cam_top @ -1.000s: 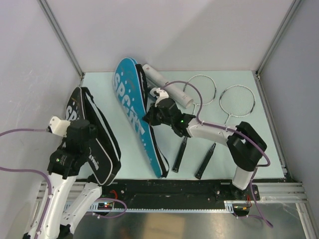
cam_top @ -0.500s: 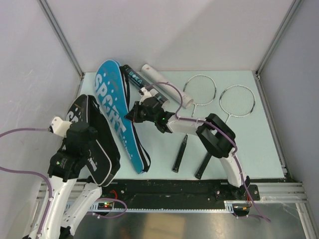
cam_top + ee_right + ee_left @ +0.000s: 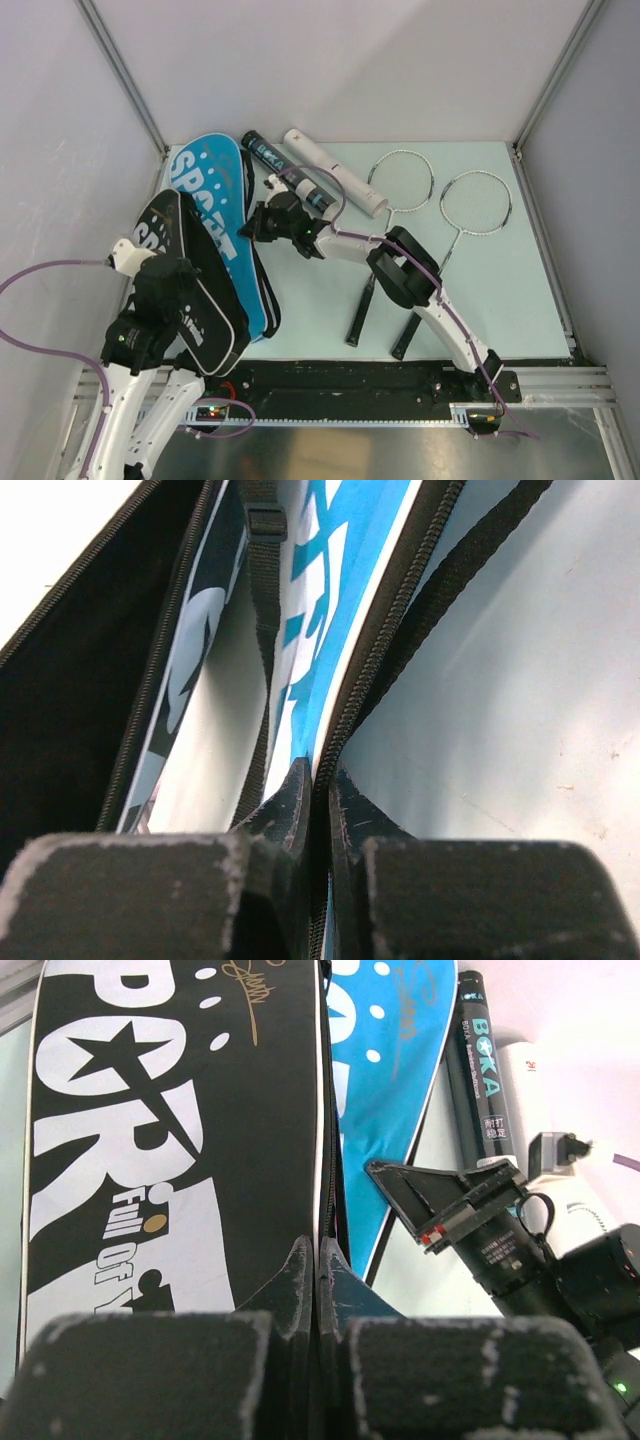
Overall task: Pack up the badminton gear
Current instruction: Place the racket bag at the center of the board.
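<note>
Top external view: the blue racket-shaped fabric SPORT bag lies at the left rear of the table, its left side partly hidden behind the black racket-shaped SPORT bag. The right end effector is clenched on the blue bag's zippered rim, and the left end effector pinches the black bag's seam. Both bags look light, soft and floppy, so the firmer zipper edge seems the surest hold

At the left edge of the counter, the left bag overlaps the second bag, which lies just right of it and reaches farther back. Right of the bags, at the back, the left tube and the right tube lie side by side. Farther right, the left racket and the right racket lie beside each other, heads far, handles near.
</note>
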### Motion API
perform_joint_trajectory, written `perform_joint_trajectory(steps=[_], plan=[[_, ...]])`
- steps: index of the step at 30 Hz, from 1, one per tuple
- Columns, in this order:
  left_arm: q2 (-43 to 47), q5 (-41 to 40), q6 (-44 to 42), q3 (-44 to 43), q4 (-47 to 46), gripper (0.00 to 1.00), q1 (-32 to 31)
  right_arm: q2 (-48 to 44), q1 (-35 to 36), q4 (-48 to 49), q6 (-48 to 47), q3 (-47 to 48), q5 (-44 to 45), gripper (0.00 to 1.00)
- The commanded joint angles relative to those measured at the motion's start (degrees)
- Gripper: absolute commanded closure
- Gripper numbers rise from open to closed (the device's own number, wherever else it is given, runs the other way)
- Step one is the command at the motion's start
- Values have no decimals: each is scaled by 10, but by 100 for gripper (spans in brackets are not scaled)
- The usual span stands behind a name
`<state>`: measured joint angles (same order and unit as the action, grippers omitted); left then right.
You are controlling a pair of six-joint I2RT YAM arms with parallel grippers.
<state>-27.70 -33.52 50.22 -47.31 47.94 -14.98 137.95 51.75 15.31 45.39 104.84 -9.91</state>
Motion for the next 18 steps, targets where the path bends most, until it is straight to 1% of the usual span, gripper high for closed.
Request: perform_joint_trajectory(steps=[1,6,7,8,10,11,12,14,15,16,18], plan=[[2,2,-19,7,-41,100,3,25,4,3,-13,57,-45,100],[12,11,-35,17,-58,100,2,37,7,-4,-15,55,-54,100],[13,11,-35,19,-60,100,3,37,6,-5,-15,56,-58,96],[14,11,-38,20,-64,100,2,35,5,-8,-15,57,-63,92],[14,10,-44,19,-68,100,3,26,3,-17,-17,56,-70,78],[14,6,-47,17,-71,100,3,20,0,-24,-18,54,-72,68],[14,3,-53,14,-73,100,3,6,-2,-33,-18,47,-73,60],[11,-4,-65,8,-78,100,2,-32,-8,-46,-15,21,-65,39],[9,-7,-71,5,-80,100,3,-62,-12,-47,-17,2,-60,32],[8,-7,-77,3,-81,100,3,-89,-14,-44,-18,-26,-56,28],[8,-6,-83,2,-83,100,3,-149,-24,-27,-14,-83,-58,25]])
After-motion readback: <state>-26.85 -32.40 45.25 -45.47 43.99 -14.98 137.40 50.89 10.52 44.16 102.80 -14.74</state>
